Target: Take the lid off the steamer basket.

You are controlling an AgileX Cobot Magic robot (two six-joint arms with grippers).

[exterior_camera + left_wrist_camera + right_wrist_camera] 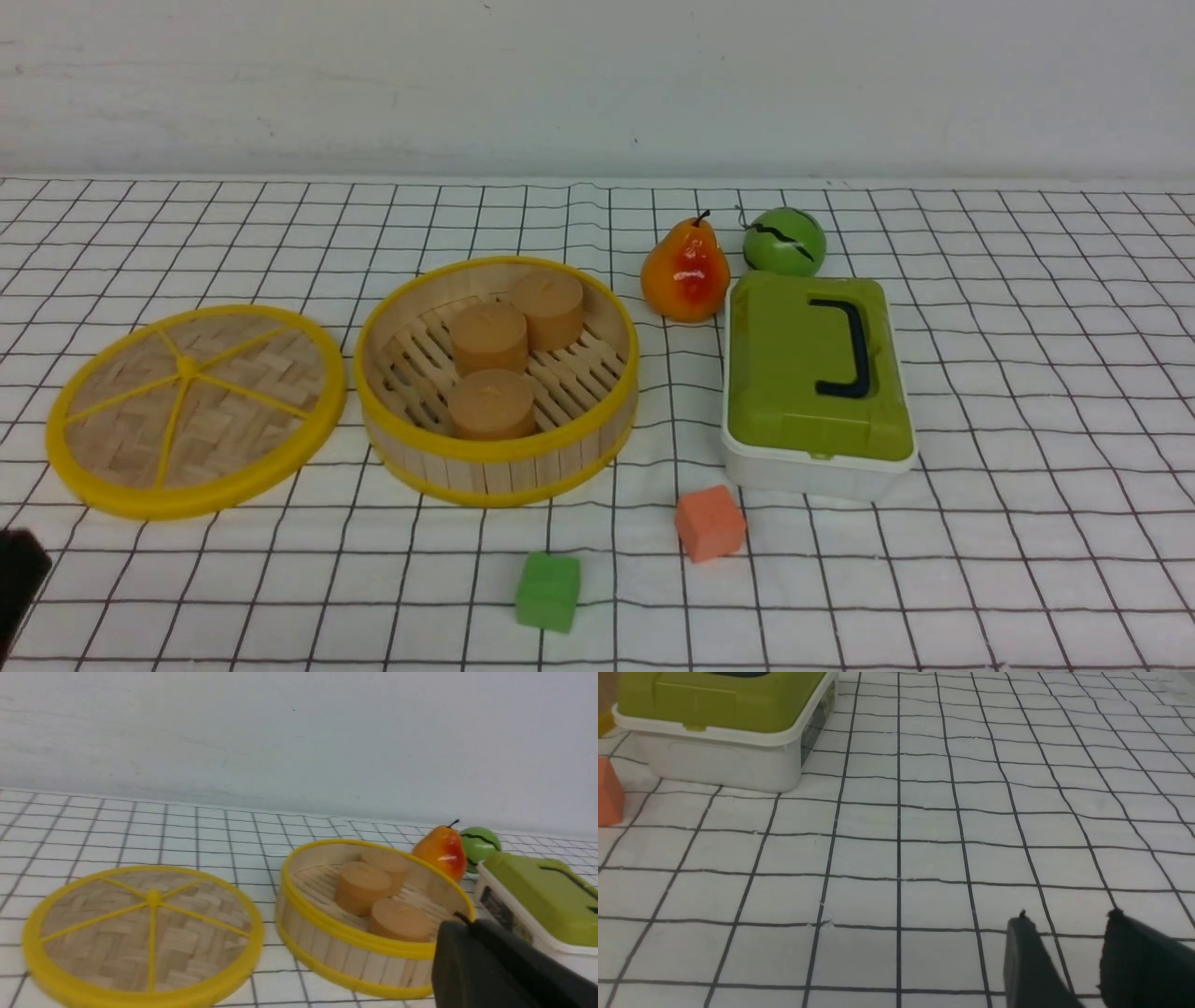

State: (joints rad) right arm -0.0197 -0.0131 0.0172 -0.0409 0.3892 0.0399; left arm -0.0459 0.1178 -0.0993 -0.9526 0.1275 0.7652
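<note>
Hovering over checked cloth [896, 858], right tool [1066, 920] parted, empty, left tool [469, 938] shut, lid [191, 408] beside steamer basket [495, 459].

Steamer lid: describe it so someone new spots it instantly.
On the gridded white cloth, find the round steamer basket holding three tan cylinders. The lid lies flat just to its left, a narrow gap between them. Unlike the green box lid farther right, it is a woven bamboo disc with yellow rim and five spokes.

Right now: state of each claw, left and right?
Left claw: shut; only one dark part of it shows.
Right claw: open, holding nothing.
</note>
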